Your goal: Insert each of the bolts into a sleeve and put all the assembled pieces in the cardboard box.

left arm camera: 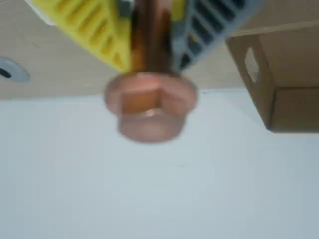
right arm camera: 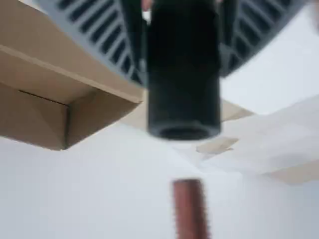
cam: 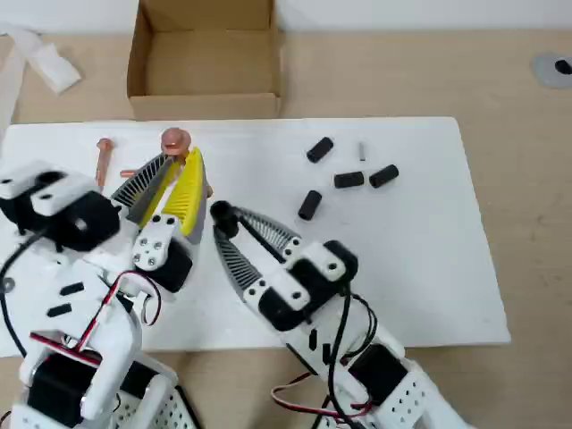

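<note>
While the left gripper point(cam: 179, 154) is clamping a copper bolt point(left arm camera: 149, 104) by its shank, its head is pointing toward the cardboard box point(cam: 204, 105). The right gripper point(cam: 223, 219) is pinching a black sleeve point(right arm camera: 183, 74) lengthwise, bore facing outward.

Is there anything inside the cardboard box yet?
The cardboard box is open at the top, and the high view shows bare brown floor across most of its inside. The near wall covers the strip of floor right behind it, so that part cannot be checked.
</note>
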You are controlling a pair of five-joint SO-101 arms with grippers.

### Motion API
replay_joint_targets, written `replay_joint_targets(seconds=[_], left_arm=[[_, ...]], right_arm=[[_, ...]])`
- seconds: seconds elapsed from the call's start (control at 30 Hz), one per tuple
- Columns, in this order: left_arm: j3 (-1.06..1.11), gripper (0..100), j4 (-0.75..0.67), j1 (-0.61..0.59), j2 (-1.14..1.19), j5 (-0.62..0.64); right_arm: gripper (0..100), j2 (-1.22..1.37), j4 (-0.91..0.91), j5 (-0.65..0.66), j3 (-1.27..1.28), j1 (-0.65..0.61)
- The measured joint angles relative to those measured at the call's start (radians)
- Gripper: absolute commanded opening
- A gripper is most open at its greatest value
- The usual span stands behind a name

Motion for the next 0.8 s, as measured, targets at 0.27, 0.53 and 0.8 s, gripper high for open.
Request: replay_joint_targets(seconds=[0.27, 0.53, 0.8], left_arm=[[-0.054, 0, 0.04, 0.044, 0.081, 0.035], [-0.054, 0, 0.041, 0.074, 0.11, 0.035], [-0.054, 0, 0.044, 0.074, 0.11, 0.035]], right_arm=[[0.9, 0.0, 0.0, -0.012, 0.0, 0.011], [0.9, 0.0, 0.0, -0.012, 0.0, 0.011], [0.9, 0.0, 0.0, -0.012, 0.002, 0.011]])
